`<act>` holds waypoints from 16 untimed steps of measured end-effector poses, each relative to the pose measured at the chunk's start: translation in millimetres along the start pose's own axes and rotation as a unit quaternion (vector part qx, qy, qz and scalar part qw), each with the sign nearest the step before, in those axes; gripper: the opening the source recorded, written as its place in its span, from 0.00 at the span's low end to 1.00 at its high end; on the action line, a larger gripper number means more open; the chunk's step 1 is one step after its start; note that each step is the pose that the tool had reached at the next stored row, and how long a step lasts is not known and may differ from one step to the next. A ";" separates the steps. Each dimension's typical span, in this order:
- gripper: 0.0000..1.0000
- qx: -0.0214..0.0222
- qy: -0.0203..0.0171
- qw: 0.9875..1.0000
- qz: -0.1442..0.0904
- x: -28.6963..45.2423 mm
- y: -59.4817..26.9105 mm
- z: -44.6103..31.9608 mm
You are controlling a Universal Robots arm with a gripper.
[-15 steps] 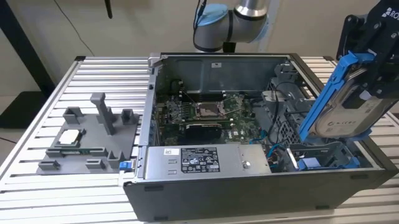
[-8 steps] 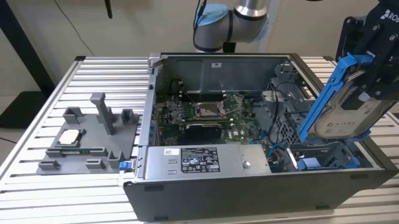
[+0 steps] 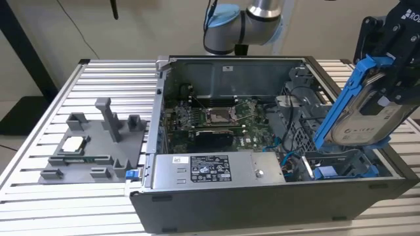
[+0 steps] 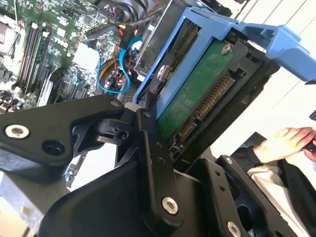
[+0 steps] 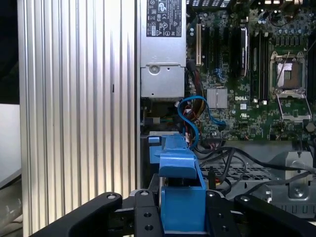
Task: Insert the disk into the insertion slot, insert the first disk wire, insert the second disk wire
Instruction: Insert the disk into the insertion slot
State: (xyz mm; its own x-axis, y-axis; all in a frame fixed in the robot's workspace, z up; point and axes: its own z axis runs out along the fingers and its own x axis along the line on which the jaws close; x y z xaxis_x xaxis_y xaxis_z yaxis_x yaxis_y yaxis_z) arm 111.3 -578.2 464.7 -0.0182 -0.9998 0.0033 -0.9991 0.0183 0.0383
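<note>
Blue-framed disk (image 3: 361, 123): your gripper (image 3: 388, 93) was clamped around it, holding it tilted in the air above the case (image 3: 262, 206), over at the exterior view's right.
Slot (image 3: 341, 167): sat just under the disk and looked empty, so I'd say step one wasn't done.
Connector (image 4: 210, 106): bare in the second wrist view, no wire plugged in.
Blue cables (image 5: 190, 116): lay loose inside the case, near the power supply (image 5: 163, 44).
Progress: you had the disk picked up. Seating it and both wires were left.
</note>
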 end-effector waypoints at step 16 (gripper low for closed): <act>0.33 0.000 0.000 1.000 0.000 0.0 0.1 -4.1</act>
State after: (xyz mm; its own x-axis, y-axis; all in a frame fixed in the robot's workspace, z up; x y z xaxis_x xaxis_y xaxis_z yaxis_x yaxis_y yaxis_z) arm 111.4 -578.2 468.8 -0.0180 -0.9998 0.0033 -0.9991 0.0181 0.0380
